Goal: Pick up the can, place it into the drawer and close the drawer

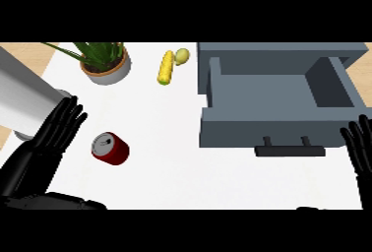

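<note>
Fingers on the left hand (51, 133) are straight and spread, released, holding nothing; palm faces inward, forearm slants up from the lower left corner. Fingertips point up-right past the paper towel roll (25, 101), which lies at the left edge and is partly covered by the hand.

Right hand (359, 147) sits at the right edge, fingers straight and pointing up, also released, nothing in it. It's just beside the drawer's front right corner, apart from the handle (291, 150).

Red can (110, 148) stands upright on the white counter (174, 177), silver top facing up, just right of the left hand, not touching it. Well apart from the drawer.

Grey drawer (272, 125) is pulled open, interior visible with nothing showing inside, dark handle on the near face.

Farther back: potted plant (105, 64) at upper left, a yellow corn cob (166, 68) with a small pale green fruit (181, 55) just beside its top end, between the plant and the drawer unit.
</note>
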{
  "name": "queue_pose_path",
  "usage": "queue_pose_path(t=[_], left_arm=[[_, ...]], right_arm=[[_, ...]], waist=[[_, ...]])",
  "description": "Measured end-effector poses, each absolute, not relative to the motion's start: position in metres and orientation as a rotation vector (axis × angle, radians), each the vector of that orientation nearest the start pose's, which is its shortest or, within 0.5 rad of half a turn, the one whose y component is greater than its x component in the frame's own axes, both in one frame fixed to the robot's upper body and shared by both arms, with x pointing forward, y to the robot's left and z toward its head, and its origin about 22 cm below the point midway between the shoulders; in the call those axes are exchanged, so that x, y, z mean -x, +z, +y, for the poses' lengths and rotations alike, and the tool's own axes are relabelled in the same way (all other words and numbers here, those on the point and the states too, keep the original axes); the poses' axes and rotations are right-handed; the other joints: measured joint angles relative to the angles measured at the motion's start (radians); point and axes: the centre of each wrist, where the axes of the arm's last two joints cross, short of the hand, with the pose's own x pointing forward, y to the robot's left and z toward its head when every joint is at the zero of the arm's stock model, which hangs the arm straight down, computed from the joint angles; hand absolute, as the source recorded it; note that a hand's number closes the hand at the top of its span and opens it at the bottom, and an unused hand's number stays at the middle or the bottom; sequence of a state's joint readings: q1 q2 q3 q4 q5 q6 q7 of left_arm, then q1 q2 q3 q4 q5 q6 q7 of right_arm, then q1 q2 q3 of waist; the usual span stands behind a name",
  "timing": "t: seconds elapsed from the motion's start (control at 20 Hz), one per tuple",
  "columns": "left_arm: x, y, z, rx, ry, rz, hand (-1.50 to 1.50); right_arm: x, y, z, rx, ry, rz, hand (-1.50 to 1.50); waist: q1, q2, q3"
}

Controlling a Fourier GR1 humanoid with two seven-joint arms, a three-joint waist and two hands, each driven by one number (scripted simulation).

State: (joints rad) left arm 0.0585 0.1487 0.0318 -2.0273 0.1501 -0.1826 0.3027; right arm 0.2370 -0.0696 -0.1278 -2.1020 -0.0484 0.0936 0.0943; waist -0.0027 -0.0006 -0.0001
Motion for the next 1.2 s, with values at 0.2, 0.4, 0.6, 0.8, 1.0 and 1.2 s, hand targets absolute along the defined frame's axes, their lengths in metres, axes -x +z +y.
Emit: queue_pose_path(t=[0.2,0.4,0.6,0.8,1.0,1.2], left_arm=[[-0.215,0.094,0.263,0.085,-0.206,-1.659,-1.50],[-0.224,0.083,0.263,0.074,-0.201,-1.651,-1.50],[-0.223,0.062,0.259,0.066,-0.191,-1.649,-1.50],[-0.231,0.046,0.265,0.049,-0.186,-1.637,-1.50],[-0.232,0.030,0.274,0.027,-0.174,-1.625,-1.50],[-0.233,0.015,0.280,0.011,-0.172,-1.620,-1.50]], right_arm=[[-0.168,0.085,-0.288,0.168,0.013,-1.779,-1.50],[-0.169,0.088,-0.292,0.172,0.008,-1.784,-1.50],[-0.166,0.081,-0.293,0.177,0.013,-1.781,-1.50],[-0.161,0.080,-0.290,0.178,0.013,-1.783,-1.50],[-0.158,0.074,-0.296,0.180,0.018,-1.778,-1.50],[-0.160,0.073,-0.294,0.171,0.016,-1.787,-1.50]], waist=[[0.000,0.000,0.000],[0.000,0.000,0.000],[0.000,0.000,0.000],[0.000,0.000,0.000],[0.000,0.000,0.000],[0.000,0.000,0.000]])
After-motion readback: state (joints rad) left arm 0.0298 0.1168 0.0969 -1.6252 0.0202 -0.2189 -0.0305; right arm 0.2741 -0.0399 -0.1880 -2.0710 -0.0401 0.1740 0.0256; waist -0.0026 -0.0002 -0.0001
